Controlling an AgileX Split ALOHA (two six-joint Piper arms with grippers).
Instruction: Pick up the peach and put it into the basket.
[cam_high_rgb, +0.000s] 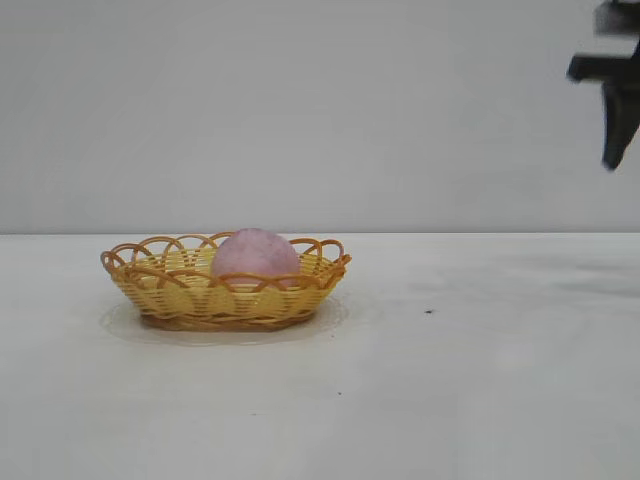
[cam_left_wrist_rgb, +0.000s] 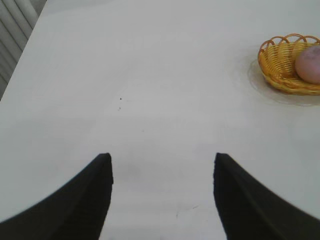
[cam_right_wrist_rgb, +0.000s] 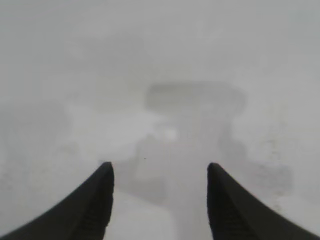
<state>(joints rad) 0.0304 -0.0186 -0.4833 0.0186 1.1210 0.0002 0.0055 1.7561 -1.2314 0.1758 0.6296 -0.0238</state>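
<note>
Inside the basket (cam_high_rgb: 190, 300), left of table (cam_high_rgb: 480, 400) centre: peach (cam_high_rgb: 255, 255). Right gripper (cam_right_wrist_rgb: 160, 200) raised, fingers spread, empty; left gripper (cam_left_wrist_rgb: 162, 195) likewise spread.

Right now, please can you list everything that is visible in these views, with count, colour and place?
peach: one, dull pink, lying inside the basket.
basket: one, yellow-tan wicker with an orange-brown looped rim, standing on the table at the left of centre in the exterior view.
table: one, white, bearing the basket; a few tiny dark specks on it.
left gripper: one, black, open and holding nothing, over bare table and away from the basket; not seen in the exterior view.
right gripper: one, black, open and holding nothing, raised high at the upper right edge of the exterior view.
</note>
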